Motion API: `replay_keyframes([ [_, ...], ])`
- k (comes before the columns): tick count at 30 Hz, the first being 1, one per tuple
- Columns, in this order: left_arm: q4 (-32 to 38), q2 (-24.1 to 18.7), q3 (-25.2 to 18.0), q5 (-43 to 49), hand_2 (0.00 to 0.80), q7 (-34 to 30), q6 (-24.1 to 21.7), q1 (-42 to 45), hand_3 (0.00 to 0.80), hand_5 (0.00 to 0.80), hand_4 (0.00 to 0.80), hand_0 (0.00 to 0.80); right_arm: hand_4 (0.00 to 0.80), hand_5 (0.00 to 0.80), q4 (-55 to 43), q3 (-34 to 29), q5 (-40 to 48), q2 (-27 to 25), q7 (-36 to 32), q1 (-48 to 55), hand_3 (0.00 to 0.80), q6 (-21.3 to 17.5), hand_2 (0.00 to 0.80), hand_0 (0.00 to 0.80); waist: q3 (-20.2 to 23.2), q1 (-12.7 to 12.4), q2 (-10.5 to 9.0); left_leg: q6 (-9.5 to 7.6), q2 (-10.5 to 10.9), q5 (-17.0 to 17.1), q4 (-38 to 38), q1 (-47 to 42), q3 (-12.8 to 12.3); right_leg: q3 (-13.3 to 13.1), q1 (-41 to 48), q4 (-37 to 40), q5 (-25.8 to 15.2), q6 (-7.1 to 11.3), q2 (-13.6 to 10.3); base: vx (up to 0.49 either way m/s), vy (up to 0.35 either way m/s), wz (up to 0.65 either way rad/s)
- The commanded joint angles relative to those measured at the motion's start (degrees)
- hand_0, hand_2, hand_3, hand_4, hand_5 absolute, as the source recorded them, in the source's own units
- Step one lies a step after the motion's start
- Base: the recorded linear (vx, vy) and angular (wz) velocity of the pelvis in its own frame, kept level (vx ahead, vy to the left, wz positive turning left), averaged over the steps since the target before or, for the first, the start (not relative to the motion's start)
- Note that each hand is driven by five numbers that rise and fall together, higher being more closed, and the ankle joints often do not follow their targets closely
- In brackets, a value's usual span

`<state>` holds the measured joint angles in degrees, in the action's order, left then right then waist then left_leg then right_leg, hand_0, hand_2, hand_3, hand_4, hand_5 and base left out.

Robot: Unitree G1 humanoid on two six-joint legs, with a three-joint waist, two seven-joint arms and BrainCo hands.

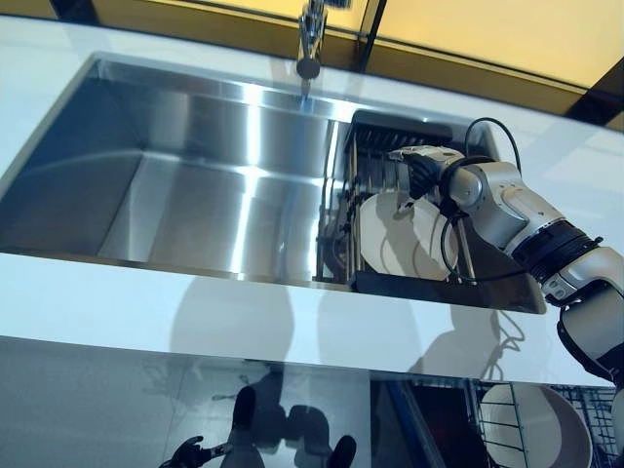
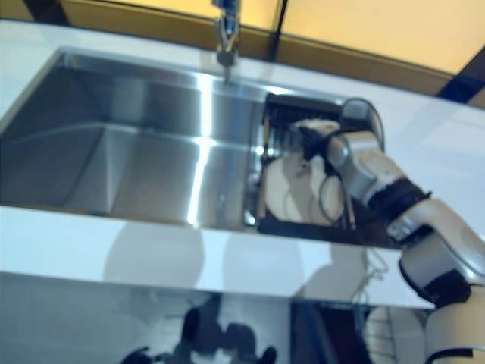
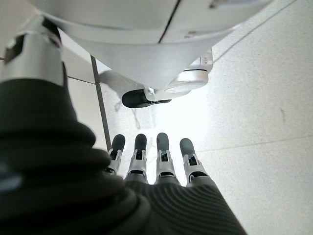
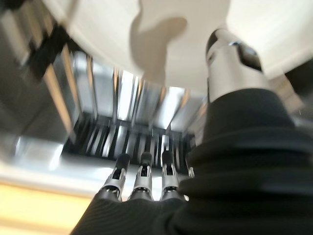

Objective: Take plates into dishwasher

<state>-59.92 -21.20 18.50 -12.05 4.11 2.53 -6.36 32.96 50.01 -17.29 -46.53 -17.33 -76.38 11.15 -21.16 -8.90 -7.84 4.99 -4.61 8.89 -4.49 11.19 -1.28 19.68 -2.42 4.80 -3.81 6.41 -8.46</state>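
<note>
silver-grey arm (image 1: 507,200), dark ribbed wrist cover (image 4: 244,161)

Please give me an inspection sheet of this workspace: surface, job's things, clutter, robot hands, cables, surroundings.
Surface: white counter around a steel sink.
Job's things: white plate lying in the dark rack at the sink's right end; another plate in a wire basket below the counter.
Clutter: nothing seen.
Robot hands: right robot hand over the rack at the plate's far edge, fingers straight; left robot hand hanging over the floor, fingers straight, empty.
Cables: nothing seen apart from the robot's own.
Surroundings: tap behind the sink; pale floor.
</note>
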Motion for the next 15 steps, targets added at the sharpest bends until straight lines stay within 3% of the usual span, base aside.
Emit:
replay_keyframes([
  [1, -0.98, 1.04, 2.86, -0.62, 0.000, 0.44, -0.97, -1.82, 0.000, 0.000, 0.000, 0.000, 0.063, 0.063, 1.14, 0.63, -0.48, -3.67, -0.09, -4.94, 0.063, 0.65, 0.063, 0.063, -1.76, -1.13, 0.68, -1.14, 1.43, -3.85, -0.51, -2.58, -2.84, -1.36, -4.28, -3.82, -3.11, 2.86, -2.57, -0.046, 0.024, 0.02],
  [7, 0.74, 0.77, 2.81, -0.81, 0.000, -0.21, -1.09, -2.03, 0.000, 0.000, 0.000, 0.000, 0.050, 0.050, 1.35, 0.46, -1.82, -3.82, -3.31, -3.83, 0.050, 1.78, 0.050, 0.050, -3.64, -1.17, 1.53, -1.10, 1.71, -3.48, -0.51, -1.60, -2.92, -1.42, -5.63, -4.12, -3.52, 3.09, -2.96, -0.030, 0.015, 0.01],
  [8, 0.84, 0.80, 2.79, -0.82, 0.000, -0.22, -1.07, -2.10, 0.000, 0.000, 0.000, 0.000, 0.000, 0.000, 1.48, 0.39, -2.05, -3.83, -3.49, -3.50, 0.000, 1.84, 0.000, 0.000, -3.77, -1.13, 1.59, -1.13, 1.76, -3.43, -0.51, -1.58, -2.90, -1.49, -5.75, -4.19, -3.58, 3.10, -2.98, 0.000, 0.000, 0.00],
  [9, 0.88, 0.82, 2.85, -0.78, 0.000, -0.21, -1.23, -2.11, 0.000, 0.000, 0.000, 0.000, 0.041, 0.041, 1.69, 0.42, -2.38, -3.94, -3.83, -3.22, 0.041, 1.95, 0.041, 0.041, -3.96, -1.08, 1.60, -1.13, 1.72, -3.41, -0.51, -1.59, -3.01, -1.54, -5.89, -4.26, -3.65, 3.16, -3.05, 0.000, 0.000, 0.00],
  [11, 0.90, 0.81, 2.81, -0.80, 0.000, -0.21, -1.38, -2.12, 0.000, 0.000, 0.000, 0.000, 0.050, 0.050, 1.85, 0.19, -2.91, -4.03, -4.73, -2.87, 0.050, 2.15, 0.050, 0.050, -4.16, -0.98, 1.62, -1.13, 1.68, -3.36, -0.51, -1.58, -3.20, -1.63, -6.05, -4.30, -3.75, 3.22, -3.12, 0.000, 0.000, 0.00],
  [12, 0.81, 0.77, 2.77, -0.81, 0.000, -0.27, -1.55, -2.10, 0.000, 0.000, 0.000, 0.000, 0.100, 0.100, 1.96, 0.18, -3.30, -4.20, -5.36, -2.77, 0.100, 2.31, 0.100, 0.100, -4.26, -0.94, 1.64, -1.10, 1.65, -3.32, -0.51, -1.52, -3.27, -1.67, -6.14, -4.31, -3.81, 3.25, -3.15, 0.000, 0.000, 0.00],
  [13, 0.93, 0.71, 2.74, -0.86, 0.000, -0.33, -1.51, -2.09, 0.000, 0.000, 0.000, 0.000, 0.201, 0.201, 2.19, 0.26, -3.82, -4.34, -5.95, -2.71, 0.201, 2.45, 0.201, 0.201, -4.39, -0.94, 1.68, -1.08, 1.62, -3.28, -0.51, -1.49, -3.33, -1.73, -6.21, -4.32, -3.86, 3.29, -3.18, 0.000, 0.000, 0.00],
  [15, 1.12, 0.70, 2.83, -0.95, 0.000, -0.30, -1.45, -2.05, 0.000, 0.000, 0.000, 0.000, 0.530, 0.530, 2.68, 0.42, -5.10, -4.63, -6.96, -2.79, 0.530, 2.10, 0.530, 0.530, -4.64, -0.92, 1.73, -1.04, 1.52, -3.21, -0.51, -1.46, -3.43, -1.76, -6.25, -4.30, -3.93, 3.32, -3.28, 0.000, 0.000, 0.00],
])
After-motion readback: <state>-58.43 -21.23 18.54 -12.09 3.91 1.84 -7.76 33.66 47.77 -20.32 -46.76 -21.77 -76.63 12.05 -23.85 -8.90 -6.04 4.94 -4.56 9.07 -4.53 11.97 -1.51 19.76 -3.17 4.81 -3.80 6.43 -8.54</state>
